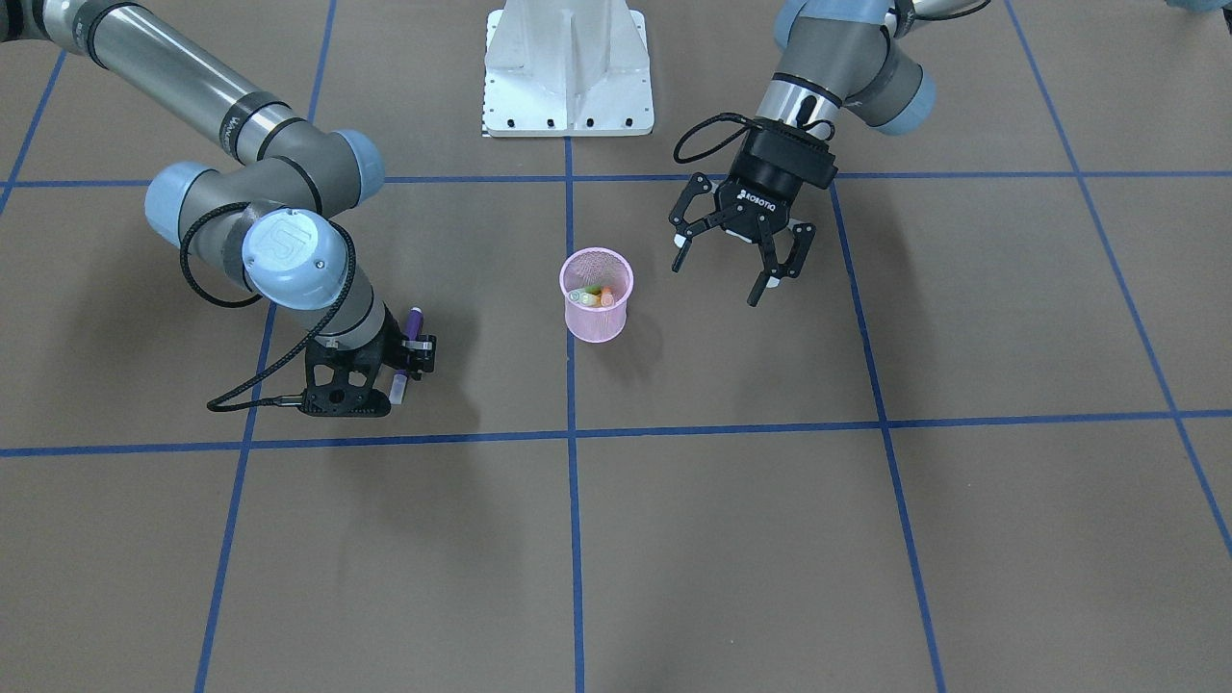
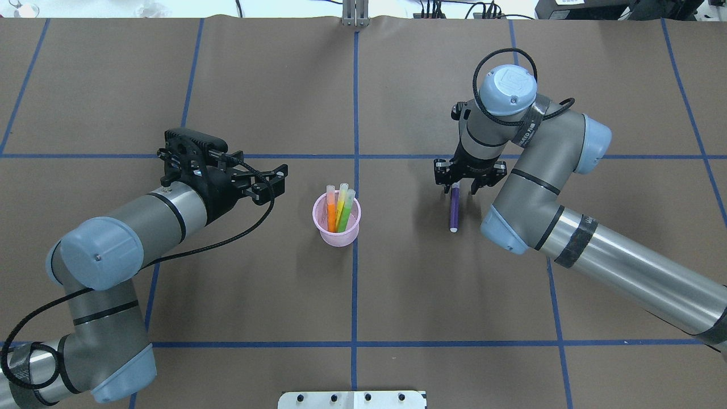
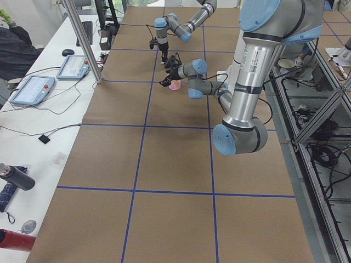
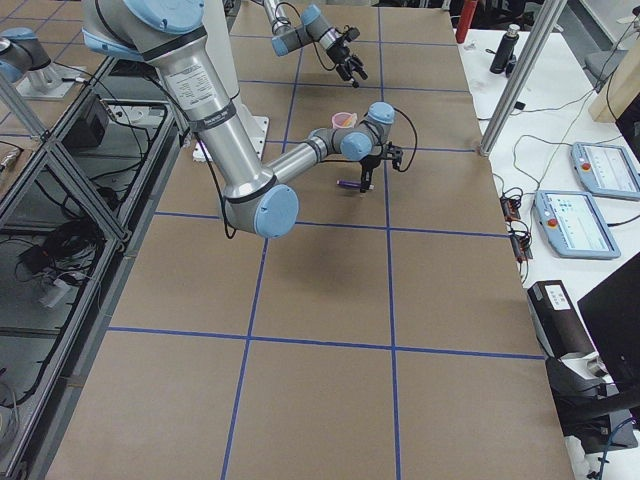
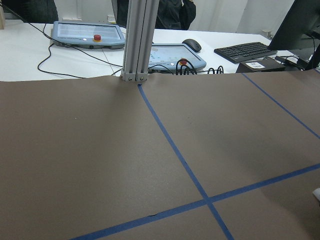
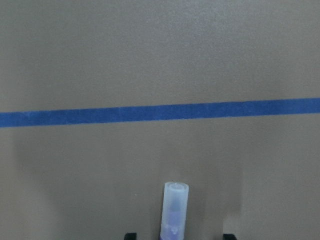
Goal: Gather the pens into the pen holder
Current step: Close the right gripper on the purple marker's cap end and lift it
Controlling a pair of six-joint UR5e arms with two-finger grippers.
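The pink mesh pen holder [image 2: 336, 230] [image 1: 597, 322] stands upright near the table's middle. An orange pen [image 2: 331, 210], a yellow pen [image 2: 341, 205] and a green pen [image 2: 347, 209] stand in it. A purple pen [image 2: 454, 213] [image 1: 415, 322] [image 6: 177, 205] lies on the paper to the holder's right in the overhead view, with its pale cap pointing away from the robot. My right gripper [image 2: 455, 190] [image 1: 406, 364] points down over the pen's cap end. It is open, with a finger on each side and a gap to the pen. My left gripper [image 1: 719, 274] [image 2: 275, 184] hovers open and empty beside the holder.
Brown paper with blue tape lines [image 2: 355, 284] covers the table. The robot's white base plate [image 1: 568, 77] sits at the near edge. An aluminium post [image 5: 137, 40] stands at the far edge. Behind it a white bench holds pendants and a keyboard [image 5: 250, 50].
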